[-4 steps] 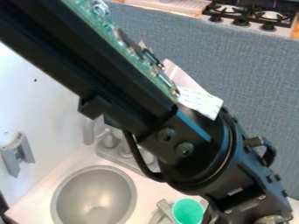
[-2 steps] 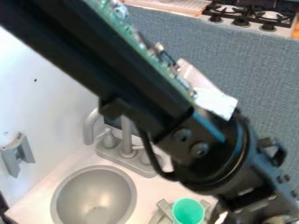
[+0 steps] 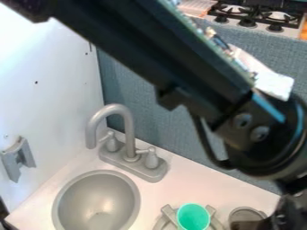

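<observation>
Where your black arm (image 3: 150, 49) is hanging: it is slanting down from above and behind the sink (image 3: 99, 200) toward its right.
Pincer: you are having your pincer (image 3: 280, 218) hang at the lower right, well to the right of the sink; you cannot tell how far it is opening or whether it is holding anything.
Green cup: it is standing to the right of the sink, on the same pale counter (image 3: 165, 193), with its mouth facing up; it is sitting between the raised arms of a grey fixture (image 3: 169, 215), and its base is hiding from you.
Grey round dish: this dish (image 3: 246, 212) is lying farther right of the sink than the cup, near your pincer.
Faucet: the grey faucet (image 3: 128, 130) is rising just behind the sink, its spout curving over to the left.
Wall bracket: a grey bracket (image 3: 18, 157) is jutting from the white wall to the left of the sink.
Stove: a black-topped stove (image 3: 255, 15) is standing far behind the sink, past a blue-grey panel (image 3: 162, 128).
Progress: nothing you are seeing is proving any step finished; with your pincer's hold unclear, what is remaining is impossible to judge.
</observation>
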You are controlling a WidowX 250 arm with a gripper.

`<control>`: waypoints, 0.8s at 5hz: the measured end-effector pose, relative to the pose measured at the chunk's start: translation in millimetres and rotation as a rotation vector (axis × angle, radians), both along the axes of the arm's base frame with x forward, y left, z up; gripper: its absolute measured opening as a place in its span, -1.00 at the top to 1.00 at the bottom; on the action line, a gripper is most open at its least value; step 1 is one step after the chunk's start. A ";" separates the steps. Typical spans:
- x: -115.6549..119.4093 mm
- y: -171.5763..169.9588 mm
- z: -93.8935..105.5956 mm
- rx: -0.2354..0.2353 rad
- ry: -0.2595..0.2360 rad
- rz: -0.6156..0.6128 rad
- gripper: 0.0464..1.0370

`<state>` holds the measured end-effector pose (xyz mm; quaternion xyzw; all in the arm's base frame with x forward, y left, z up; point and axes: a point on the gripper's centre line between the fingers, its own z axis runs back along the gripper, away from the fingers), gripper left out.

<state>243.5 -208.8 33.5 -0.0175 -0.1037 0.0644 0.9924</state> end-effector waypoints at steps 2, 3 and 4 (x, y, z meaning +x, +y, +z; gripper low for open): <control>42.1 -31.0 -19.3 -0.009 0.031 -0.150 -0.93; 54.2 -38.6 -33.5 0.005 0.056 -0.181 -0.93; 62.6 -34.9 -45.4 -0.003 0.085 -0.180 -0.93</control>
